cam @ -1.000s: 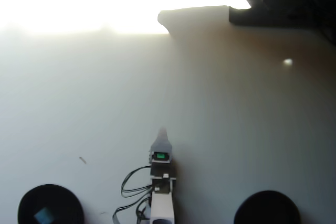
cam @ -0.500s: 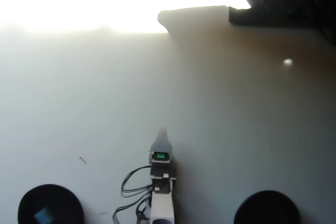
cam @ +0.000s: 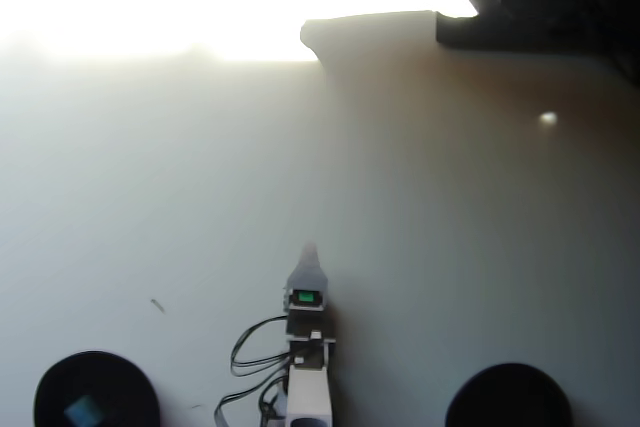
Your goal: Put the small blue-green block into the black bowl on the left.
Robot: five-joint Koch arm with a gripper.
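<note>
Overhead view, square block (cam: 84,410), round bowl (cam: 96,390)

Open table (cam: 420,227) ahead; 2 bowls (cam: 96,387) (bottom corners) flank the arm (cam: 308,367)

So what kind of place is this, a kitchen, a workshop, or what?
Probably a hobby tabletop setup indoors, not a kitchen: a bare pale table, a small robot arm with loose cables, and two black bowls near the bottom edge. Strong glare, likely a window, washes out the top left.
</note>
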